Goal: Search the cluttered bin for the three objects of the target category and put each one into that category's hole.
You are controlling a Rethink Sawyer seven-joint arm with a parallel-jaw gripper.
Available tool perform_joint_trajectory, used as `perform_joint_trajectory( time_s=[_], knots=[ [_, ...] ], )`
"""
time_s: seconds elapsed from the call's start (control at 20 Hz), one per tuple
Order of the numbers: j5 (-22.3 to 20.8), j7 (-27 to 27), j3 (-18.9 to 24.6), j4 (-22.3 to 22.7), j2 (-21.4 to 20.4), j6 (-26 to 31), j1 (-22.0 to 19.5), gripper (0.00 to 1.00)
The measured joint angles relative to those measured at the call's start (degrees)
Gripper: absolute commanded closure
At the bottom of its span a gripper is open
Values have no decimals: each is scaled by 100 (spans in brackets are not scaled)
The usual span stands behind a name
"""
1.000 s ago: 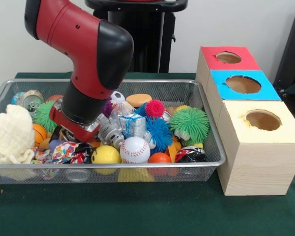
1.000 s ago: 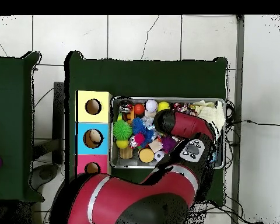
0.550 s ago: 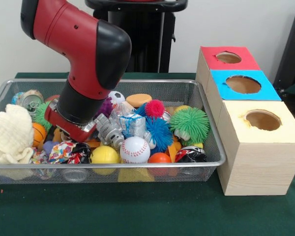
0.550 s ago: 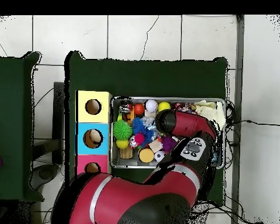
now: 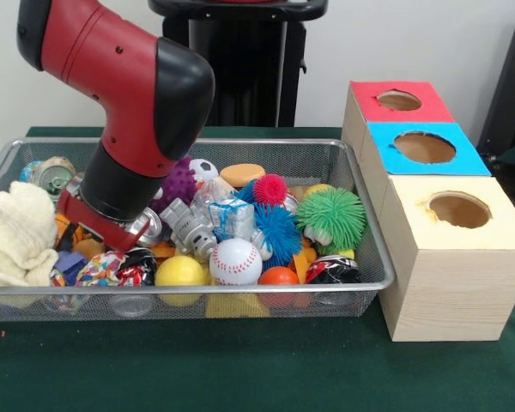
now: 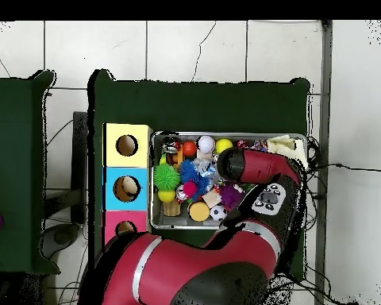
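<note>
Here the pincer (image 5: 99, 240) sits buried in the bin (image 5: 360, 215); whether it grips anything I cannot tell, and it could snag the cloth (image 5: 17, 236).

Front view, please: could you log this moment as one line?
arm: down in bin, cloth side | gripper: hidden | baseball: untouched | holes: none being filled

we see a plain white wall (image 5: 429, 39) behind a dark green cloth-covered table (image 5: 240, 369), and from above, a white tiled floor (image 6: 194, 48) with loose cables.
</note>
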Motion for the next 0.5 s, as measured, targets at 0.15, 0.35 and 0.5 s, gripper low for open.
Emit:
perform_joint_trajectory(
  time_s=[0.15,0.35,0.5],
  knots=[
    [-119,0,0,-50,11,27,-5,0],
    [-259,0,2,-140,22,128,-5,0],
    [-298,0,19,-283,58,210,-5,0]
  ],
)
